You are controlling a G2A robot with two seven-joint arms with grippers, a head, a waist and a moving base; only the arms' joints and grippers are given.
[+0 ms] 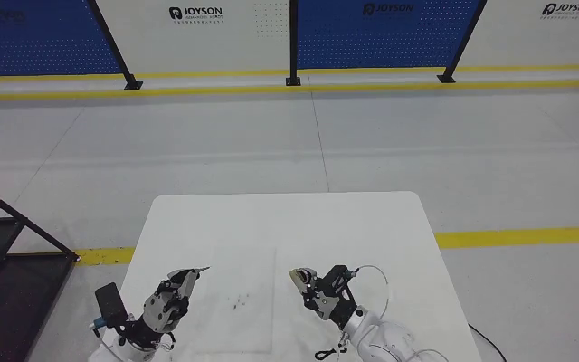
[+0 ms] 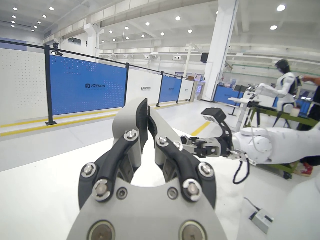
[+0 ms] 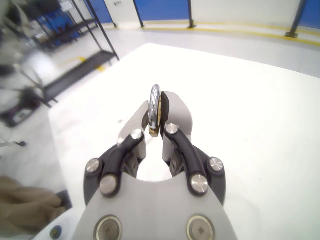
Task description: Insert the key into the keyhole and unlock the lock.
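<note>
My right gripper [image 3: 156, 101] is shut on a padlock [image 3: 154, 111] with a brass body and a chrome shackle, held edge-on above the white table [image 3: 225, 101]. From above, that gripper [image 1: 303, 281] and the padlock [image 1: 298, 276] sit at the table's near middle. My left gripper [image 1: 188, 275] is at the near left with its fingers pressed together [image 2: 147, 112]. A thin dark tip, which looks like the key [image 1: 203, 269], pokes out of it toward the padlock. A gap of bare table separates the two grippers.
A black metal rack [image 1: 23, 240] stands off the table's left side. A small grey box [image 2: 261, 217] lies off the table, and a thin cable [image 1: 378, 276] loops beside it. Blue and white barrier panels [image 1: 389, 32] line the far floor.
</note>
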